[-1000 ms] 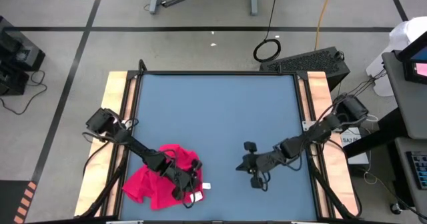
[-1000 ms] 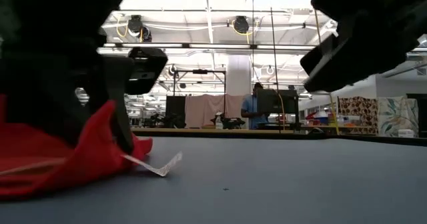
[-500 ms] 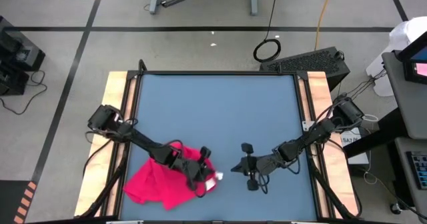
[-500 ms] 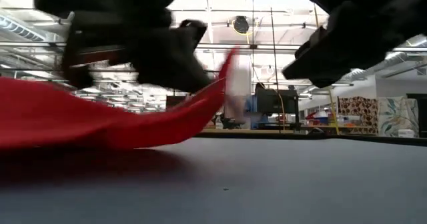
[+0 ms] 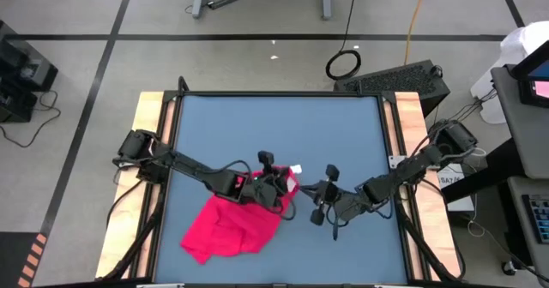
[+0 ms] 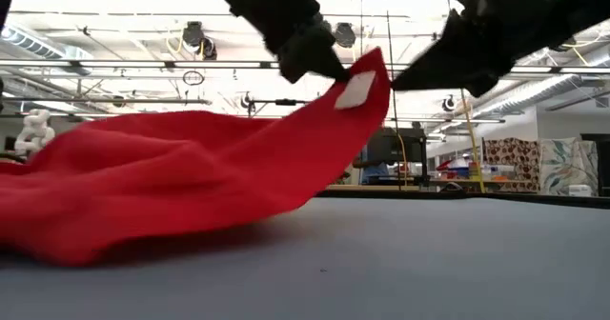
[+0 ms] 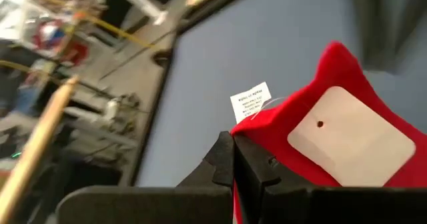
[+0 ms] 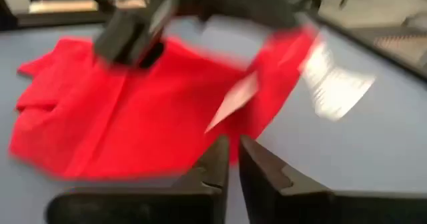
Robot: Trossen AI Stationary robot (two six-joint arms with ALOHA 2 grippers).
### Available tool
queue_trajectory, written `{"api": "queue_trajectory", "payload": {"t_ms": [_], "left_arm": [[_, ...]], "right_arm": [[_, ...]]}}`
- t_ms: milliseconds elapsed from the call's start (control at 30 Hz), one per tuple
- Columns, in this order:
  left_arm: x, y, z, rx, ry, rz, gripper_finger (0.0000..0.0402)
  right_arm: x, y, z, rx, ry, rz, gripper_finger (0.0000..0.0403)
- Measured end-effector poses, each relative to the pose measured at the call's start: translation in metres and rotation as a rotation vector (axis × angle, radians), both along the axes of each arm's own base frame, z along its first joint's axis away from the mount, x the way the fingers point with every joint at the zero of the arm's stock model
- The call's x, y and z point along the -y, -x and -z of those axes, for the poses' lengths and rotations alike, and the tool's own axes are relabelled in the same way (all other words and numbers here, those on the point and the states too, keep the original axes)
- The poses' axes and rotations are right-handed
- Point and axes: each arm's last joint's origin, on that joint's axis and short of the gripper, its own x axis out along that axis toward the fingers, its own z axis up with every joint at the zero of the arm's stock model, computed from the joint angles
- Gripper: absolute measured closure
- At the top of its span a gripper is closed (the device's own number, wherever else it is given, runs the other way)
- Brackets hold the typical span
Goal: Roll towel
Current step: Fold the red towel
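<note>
- Since a second ago, my left hand (image 5: 276,185) has carried one corner of the towel (image 5: 236,224) up off the counter (image 5: 274,121) and toward the middle; the cloth was bunched near the front left edge then.
- Left hand is clamped shut on that raised corner, by the white tag (image 5: 297,169).
- Right hand (image 5: 319,204) has come in close beside the lifted corner; its fingers (image 8: 257,167) stand a narrow slit apart and hold nothing.
- I judge this as spreading the cloth flat; no rolling has begun.
- Towel is bright red-pink, soft and creased, draping from the lifted corner down to a loose heap resting on the counter, front and left of centre.
</note>
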Motion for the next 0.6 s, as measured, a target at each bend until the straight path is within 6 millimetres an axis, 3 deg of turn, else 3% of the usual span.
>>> {"api": "queue_trajectory", "payload": {"t_ms": [200,367,600], "left_arm": [[-0.003,-0.015,-0.037,0.063,-0.058,-0.011,0.0401],[-0.006,-0.022,-0.062,0.105,-0.087,-0.023,0.0401],[-0.007,-0.027,-0.108,0.106,-0.262,-0.1,0.0401]], "right_arm": [[-0.002,0.009,0.02,-0.114,-0.067,0.059,0.0297],[-0.007,0.003,0.036,-0.097,-0.082,0.083,0.024],[-0.025,-0.021,0.055,0.005,-0.087,-0.148,0.0195]]}}
